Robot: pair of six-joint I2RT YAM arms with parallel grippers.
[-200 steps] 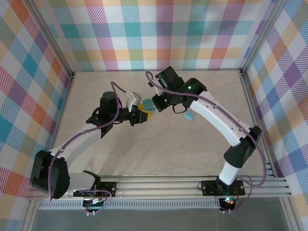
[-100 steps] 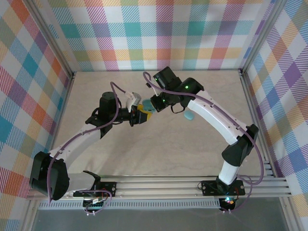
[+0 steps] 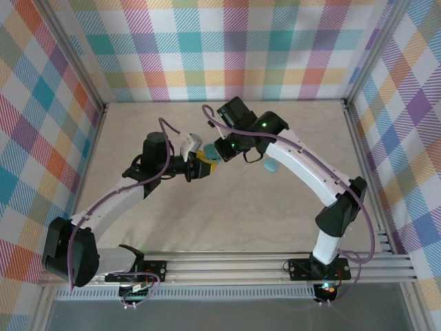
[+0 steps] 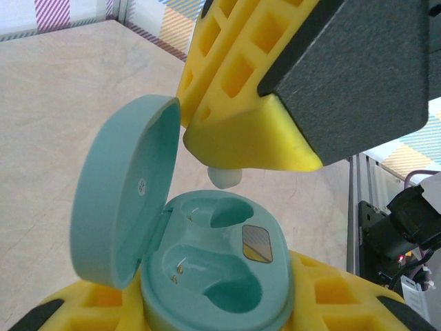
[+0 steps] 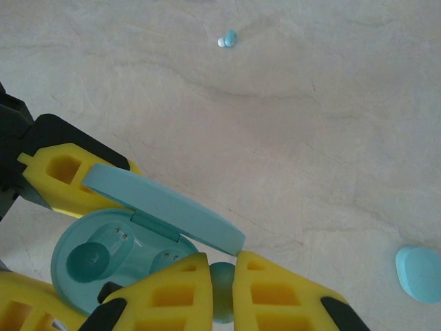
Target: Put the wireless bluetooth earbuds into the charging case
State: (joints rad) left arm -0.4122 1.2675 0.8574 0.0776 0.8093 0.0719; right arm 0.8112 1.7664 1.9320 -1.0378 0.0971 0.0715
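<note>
Charging case (image 4: 117, 200), earbud (image 4: 224, 179) smooth plastic; tool pads (image 5: 275, 289) matt, foam-like; table (image 5: 310, 103) matt, marbled.

The right gripper (image 5: 222, 258) is hiding most of the earbud (image 5: 222, 289). Frame edges are cropping the open case (image 4: 275, 293) and a second case (image 5: 419, 274).

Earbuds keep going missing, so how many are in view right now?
2. One earbud is pinched in the right gripper above the open case; a second earbud lies loose on the table. More may be hidden.
</note>
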